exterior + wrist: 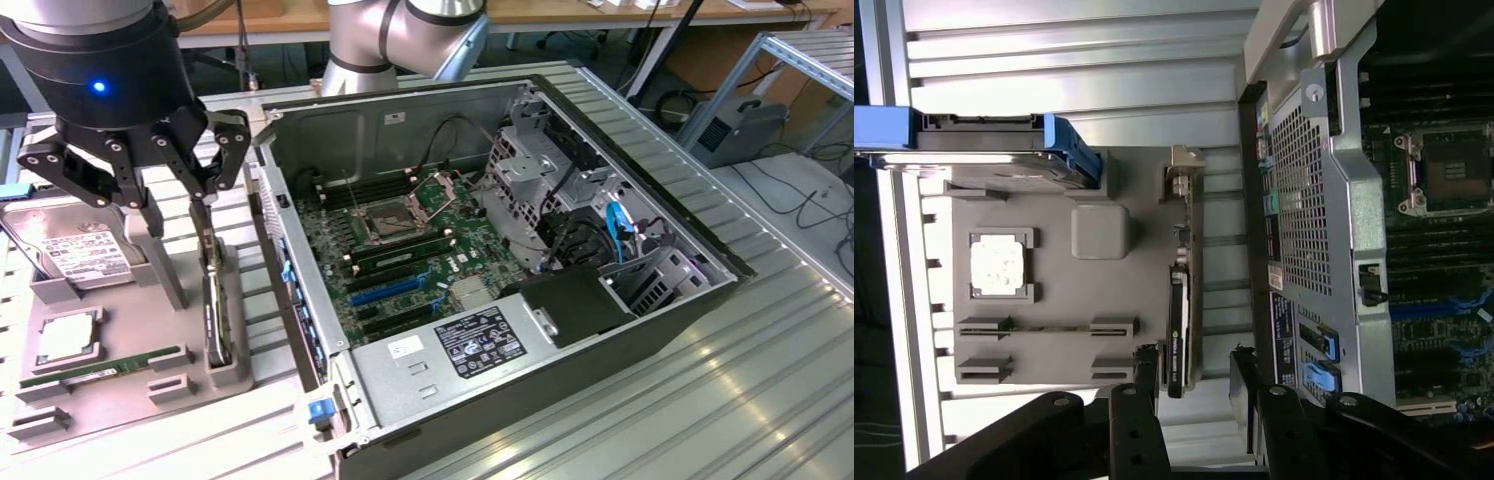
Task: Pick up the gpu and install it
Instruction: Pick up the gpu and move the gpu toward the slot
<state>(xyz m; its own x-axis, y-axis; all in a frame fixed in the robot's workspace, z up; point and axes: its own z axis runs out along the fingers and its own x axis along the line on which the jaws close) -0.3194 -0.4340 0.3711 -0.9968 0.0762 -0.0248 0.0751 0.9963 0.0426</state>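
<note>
- Upper left of the ext. view: claw [167, 195] hangs from the black arm head, fingers spread wide and pinching nothing.
- Directly under it, the gpu [214, 300] stands on edge in a slot of the grey holder tray [127, 305], left part of the ext. view. It's a thin dark card w/ a silvery end.
- Wrist view: claw [1192, 365] has one finger on each side of the gpu [1180, 290] at its end, a gap showing on both sides. Can't tell how far above the card the tips are.
- Same tray also carries the hard drive [80, 250] w/ white label, a cpu [64, 338] in its pocket and a green memory stick [100, 368]. A grey post [160, 250] stands btwn drive and gpu.
- PC case [534, 390] lies open on the ribbed metal worktop [694, 400], centre to right of the ext. view, just beside the tray. Motherboard [400, 250] is exposed.
- Gpu sits in the tray, not in the case — not yet picked up.
</note>
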